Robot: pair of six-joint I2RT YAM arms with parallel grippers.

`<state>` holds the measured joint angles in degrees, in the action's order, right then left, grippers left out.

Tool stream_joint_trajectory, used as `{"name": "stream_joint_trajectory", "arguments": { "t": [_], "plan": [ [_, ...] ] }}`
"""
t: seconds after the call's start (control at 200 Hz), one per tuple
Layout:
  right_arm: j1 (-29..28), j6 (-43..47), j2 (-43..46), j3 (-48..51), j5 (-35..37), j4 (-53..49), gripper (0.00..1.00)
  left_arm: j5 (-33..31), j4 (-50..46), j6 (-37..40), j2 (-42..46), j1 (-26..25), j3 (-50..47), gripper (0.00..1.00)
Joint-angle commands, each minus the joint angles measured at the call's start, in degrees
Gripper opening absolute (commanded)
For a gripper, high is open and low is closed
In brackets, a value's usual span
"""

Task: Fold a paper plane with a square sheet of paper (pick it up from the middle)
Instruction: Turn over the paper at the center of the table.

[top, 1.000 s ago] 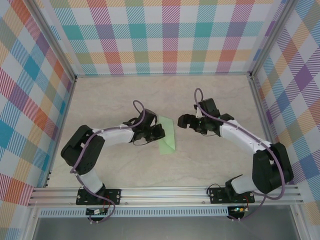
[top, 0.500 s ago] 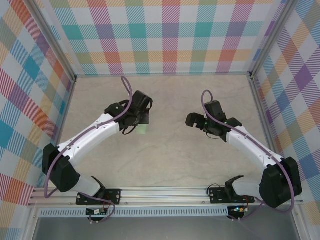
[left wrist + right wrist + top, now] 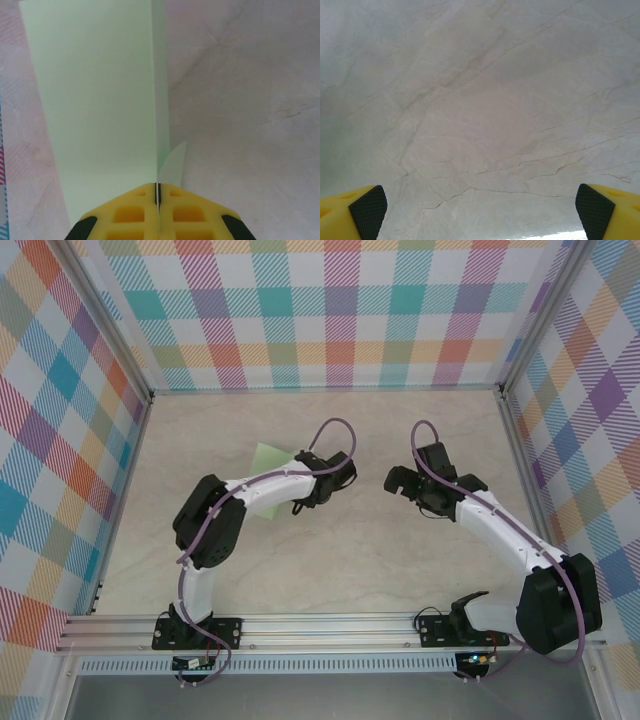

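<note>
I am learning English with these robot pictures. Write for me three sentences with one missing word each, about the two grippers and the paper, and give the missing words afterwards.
1. The left gripper is ____ on the sheet of paper.
2. The right gripper is ____ above the table and holds nothing.
3. The sheet of paper is pale ____ in colour.

Missing words: shut; open; green.

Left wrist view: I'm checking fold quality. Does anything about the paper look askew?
The thin pale green folded paper is pinched in shut jaws; beside them a small curved flap sticks out, looking askew.
</note>
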<state>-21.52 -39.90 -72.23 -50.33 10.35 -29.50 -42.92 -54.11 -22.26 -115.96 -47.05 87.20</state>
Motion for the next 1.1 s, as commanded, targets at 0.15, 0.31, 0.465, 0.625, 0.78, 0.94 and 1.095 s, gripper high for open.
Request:
{"name": "stream_joint_trajectory", "arguments": {
  "t": [0.15, 0.31, 0.465, 0.625, 0.78, 0.94, 1.095],
  "plan": [
    [2.26, -1.84, -0.64, 0.4, 0.64, -2.94, 1.0, 5.37, 1.4, -2.1, -5.25, -4.41, 3.28, 0.07],
    [2.88, -2.37, -0.72, 0.4, 0.81, -3.34, 1.0, 6.63, 2.59, -4.36, -5.8, -5.12, 2.84, 0.2],
    [3.08, -2.37, -1.03, -0.32, 0.38, -3.76, 1.0, 11.12, 5.95, -4.43, -4.93, -5.0, 0.73, 0.31],
    [3.2, -2.18, -1.33, -1.05, -0.31, -4.11, 1.0, 17.45, 9.61, -4.07, -2.2, -4.89, -0.78, 0.4],
    [3.15, -1.46, -1.56, -2.34, -0.98, -4.68, 1.0, 25.17, 13.64, -3.63, 3.15, -4.4, -2.98, 0.5],
    [3.17, 0.68, -2.33, -4.29, -3.46, -4.8, 1.0, 33.56, 16.49, -4.08, 12.35, -4.11, -5.74, 0.63],
    [3.08, 3.38, -5.99, -7.23, -12.23, -2.96, 0.99, 39.29, 20.64, -6.41, 22.24, -1.94, -10.8, 0.76]
  ]
}}
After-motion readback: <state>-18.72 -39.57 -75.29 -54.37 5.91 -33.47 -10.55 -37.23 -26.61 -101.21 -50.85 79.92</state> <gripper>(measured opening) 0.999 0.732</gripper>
